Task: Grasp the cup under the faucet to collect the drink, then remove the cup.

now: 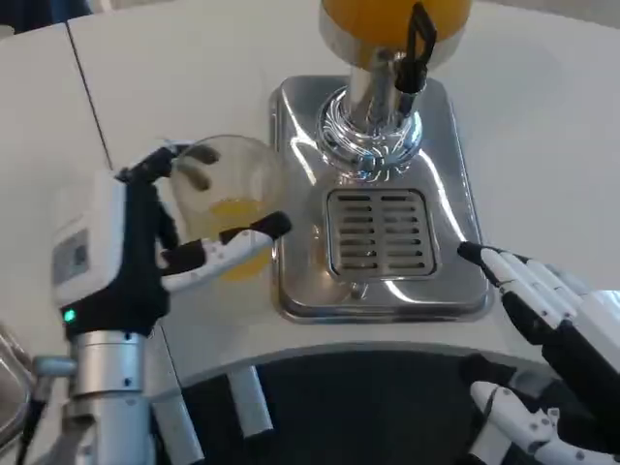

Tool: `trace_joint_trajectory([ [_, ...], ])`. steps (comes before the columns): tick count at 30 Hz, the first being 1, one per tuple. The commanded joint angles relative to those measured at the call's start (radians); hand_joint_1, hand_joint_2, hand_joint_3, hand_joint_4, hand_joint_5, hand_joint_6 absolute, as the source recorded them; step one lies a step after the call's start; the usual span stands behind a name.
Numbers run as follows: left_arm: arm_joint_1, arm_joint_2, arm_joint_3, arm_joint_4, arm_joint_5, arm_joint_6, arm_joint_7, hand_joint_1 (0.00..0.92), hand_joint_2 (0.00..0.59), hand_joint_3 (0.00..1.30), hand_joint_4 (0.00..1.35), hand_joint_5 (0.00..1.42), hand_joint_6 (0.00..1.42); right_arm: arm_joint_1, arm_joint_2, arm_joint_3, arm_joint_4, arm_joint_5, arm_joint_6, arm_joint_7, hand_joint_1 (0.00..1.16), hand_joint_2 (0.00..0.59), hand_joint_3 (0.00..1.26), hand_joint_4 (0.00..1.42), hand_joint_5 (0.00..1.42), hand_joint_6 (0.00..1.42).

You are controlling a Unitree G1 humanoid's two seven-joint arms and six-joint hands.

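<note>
left hand (145,247) fingers clamped round the cup (231,208), off the tray (383,305), juice inside; a tilt or loose grip could spill it. right hand (542,310) fingers apart, idle.

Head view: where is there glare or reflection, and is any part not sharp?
Head view: bright reflections lie on the chrome dispenser base and the column above the drip grate; the clear cup in the left hand looks soft and hazy; the right hand is fairly sharp; shadows on the white table are faint.
</note>
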Motion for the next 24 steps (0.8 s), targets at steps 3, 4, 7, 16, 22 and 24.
trace_joint_trajectory([
  [3, 0.080, 0.008, 0.039, -0.147, -0.033, -0.047, -0.060, 0.875, 0.000, 1.02, 1.09, 1.18, 1.42, -0.026, -0.004, 0.013, 0.018, -0.027, 0.005, -0.008, 0.16, 0.505, 0.00, 0.00, 0.00, 0.00],
  [4, 0.092, 0.009, 0.041, -0.162, -0.037, -0.050, -0.070, 0.875, 0.000, 1.02, 1.09, 1.18, 1.42, -0.030, -0.003, 0.015, 0.019, -0.030, 0.006, -0.008, 0.16, 0.506, 0.00, 0.00, 0.00, 0.00],
  [7, 0.133, 0.006, 0.050, -0.209, -0.049, -0.061, -0.100, 0.876, 0.000, 1.02, 1.09, 1.18, 1.42, -0.036, -0.001, 0.015, 0.017, -0.038, 0.005, -0.009, 0.16, 0.508, 0.00, 0.00, 0.00, 0.00],
  [16, 0.328, 0.005, 0.074, -0.402, -0.087, -0.151, -0.185, 0.881, 0.000, 1.02, 1.11, 1.18, 1.42, -0.006, -0.020, -0.002, -0.013, -0.096, -0.067, -0.030, 0.08, 0.571, 0.00, 0.00, 0.00, 0.00],
  [22, 0.415, -0.019, 0.074, -0.497, -0.100, -0.186, -0.233, 0.881, 0.000, 1.02, 1.11, 1.18, 1.42, 0.032, -0.015, -0.011, -0.002, -0.152, -0.163, -0.085, 0.00, 0.586, 0.00, 0.00, 0.00, 0.00],
  [24, 0.429, -0.025, 0.074, -0.514, -0.098, -0.197, -0.247, 0.881, 0.000, 1.02, 1.11, 1.18, 1.42, 0.050, -0.014, -0.018, 0.007, -0.156, -0.191, -0.103, 0.00, 0.586, 0.00, 0.00, 0.00, 0.00],
])
